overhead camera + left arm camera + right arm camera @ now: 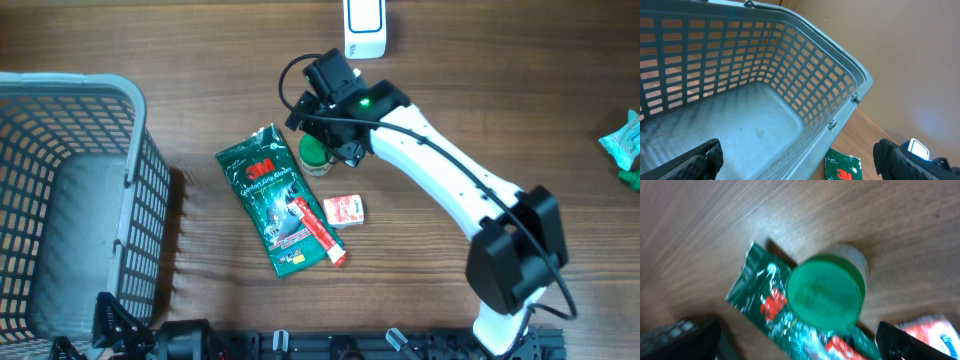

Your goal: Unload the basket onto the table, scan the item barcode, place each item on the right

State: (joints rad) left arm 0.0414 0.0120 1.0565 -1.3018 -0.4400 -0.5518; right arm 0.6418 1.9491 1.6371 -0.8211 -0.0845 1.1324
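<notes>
Evidently the right gripper [335,132] hangs directly above the green-lidded round jar [824,292], fingers spread wide and holding nothing. Its wrist view looks straight down on the lid with a dark finger at each lower corner, which suits a top-down pick with the jar between the jaws. The jar stands upright near the centre of the brown wooden table [480,90], at about one o'clock from the green foil 3M packet [268,195]. It is either touching the packet's upper corner or just beside it; the blurred wrist view leaves that unsettled. That closeness matters, I judge: a finger coming down on the nine o'clock side could catch the packet's edge.

A red tube [318,232] lies across the packet's lower half. A small red-and-white box [345,210] sits at five o'clock from the jar, apart from it. The white scanner [365,28] stands at the table's twelve o'clock edge, near the jar, so the carry looks short. No barcode shows on the lid, so I judge the jar will need turning toward the scanner.

The left gripper [800,167] is likewise wide open and empty. It is held back beside the grey plastic mesh basket [790,65] at nine o'clock, out of the right arm's way.
</notes>
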